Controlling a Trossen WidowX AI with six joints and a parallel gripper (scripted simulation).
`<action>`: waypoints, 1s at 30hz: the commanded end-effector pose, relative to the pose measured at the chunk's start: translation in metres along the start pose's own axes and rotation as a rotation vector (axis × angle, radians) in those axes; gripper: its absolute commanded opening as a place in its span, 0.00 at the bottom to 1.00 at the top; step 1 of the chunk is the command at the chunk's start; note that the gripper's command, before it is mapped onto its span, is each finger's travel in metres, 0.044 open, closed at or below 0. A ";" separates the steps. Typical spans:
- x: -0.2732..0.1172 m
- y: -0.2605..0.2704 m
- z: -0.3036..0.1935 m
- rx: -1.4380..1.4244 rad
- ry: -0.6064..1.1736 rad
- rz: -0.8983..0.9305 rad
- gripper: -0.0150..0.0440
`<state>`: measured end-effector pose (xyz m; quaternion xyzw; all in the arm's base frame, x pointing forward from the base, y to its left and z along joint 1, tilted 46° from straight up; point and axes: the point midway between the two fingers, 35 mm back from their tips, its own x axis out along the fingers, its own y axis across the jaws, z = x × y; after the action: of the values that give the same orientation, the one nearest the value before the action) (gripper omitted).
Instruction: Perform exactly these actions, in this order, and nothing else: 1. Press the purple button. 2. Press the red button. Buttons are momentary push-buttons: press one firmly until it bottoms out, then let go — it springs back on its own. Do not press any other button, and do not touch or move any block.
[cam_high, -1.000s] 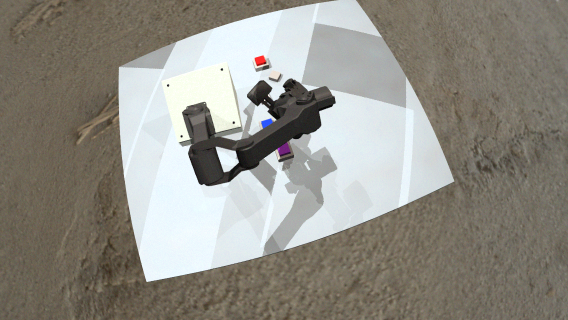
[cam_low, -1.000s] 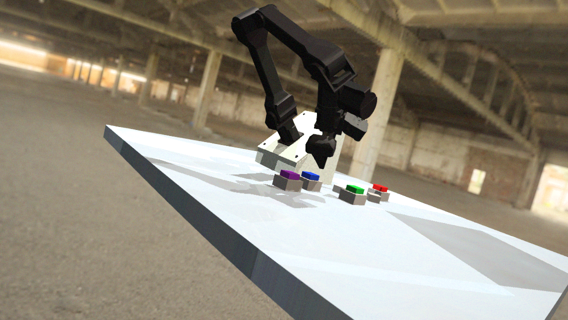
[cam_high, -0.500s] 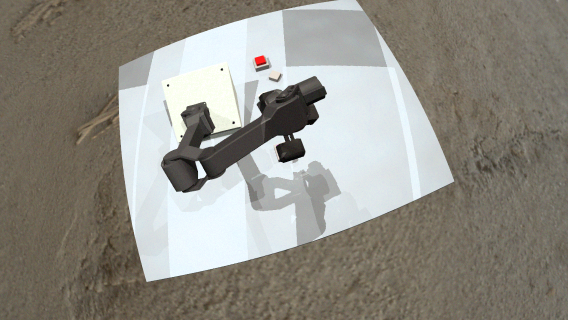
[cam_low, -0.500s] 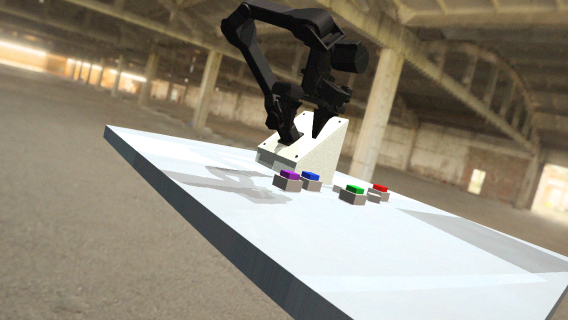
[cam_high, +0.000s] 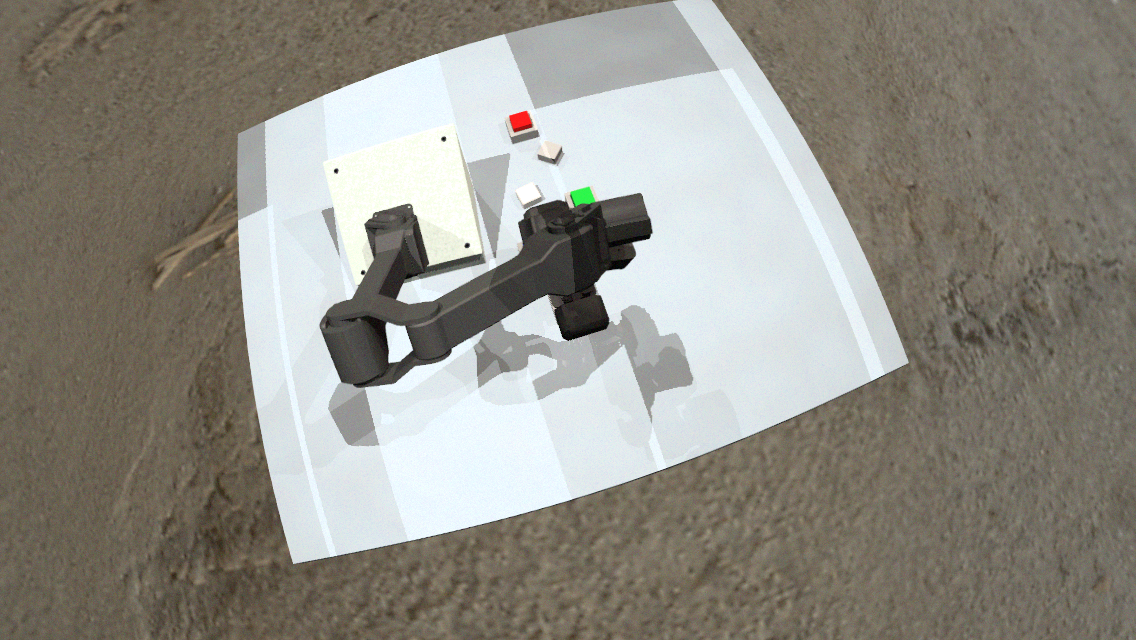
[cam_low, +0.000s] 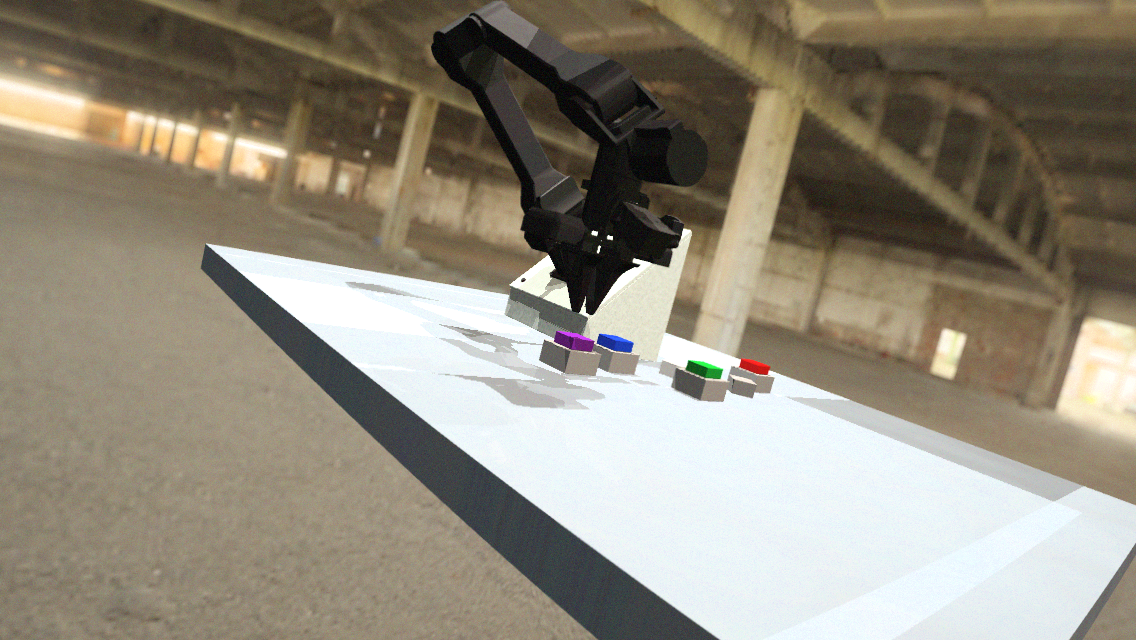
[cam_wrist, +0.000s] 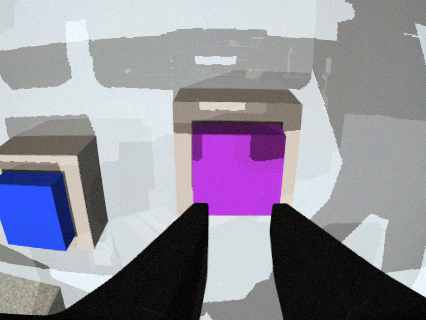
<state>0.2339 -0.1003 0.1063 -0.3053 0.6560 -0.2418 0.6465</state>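
Note:
The purple button (cam_low: 573, 341) (cam_wrist: 225, 175) stands up from its pale base, not pressed down. My gripper (cam_low: 584, 311) (cam_wrist: 239, 217) is empty and nearly shut, with a narrow gap between the fingertips. It points down and hangs above the purple button; in the wrist view the tips overlap the button's near edge. In the top view the arm hides the purple button and the fingertips. The red button (cam_high: 520, 121) (cam_low: 754, 366) stands up at the far end of the group, away from the gripper, and is out of the wrist view.
The blue button (cam_low: 615, 343) (cam_wrist: 32, 210) is close beside the purple one. The green button (cam_high: 582, 195) (cam_low: 704, 369) stands between blue and red. Two small pale blocks lie near green and red, one beige (cam_high: 550, 151) (cam_low: 743, 386), one white (cam_high: 528, 194). The cream arm mount (cam_high: 429, 178) is beside them.

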 end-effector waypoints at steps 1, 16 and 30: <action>0.001 -0.001 -0.001 -0.003 0.001 -0.005 0.29; 0.013 0.000 0.000 -0.002 0.001 -0.005 0.29; 0.034 -0.001 -0.001 -0.002 0.001 -0.007 0.29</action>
<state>0.2354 -0.1226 0.0862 -0.3070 0.6538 -0.2436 0.6473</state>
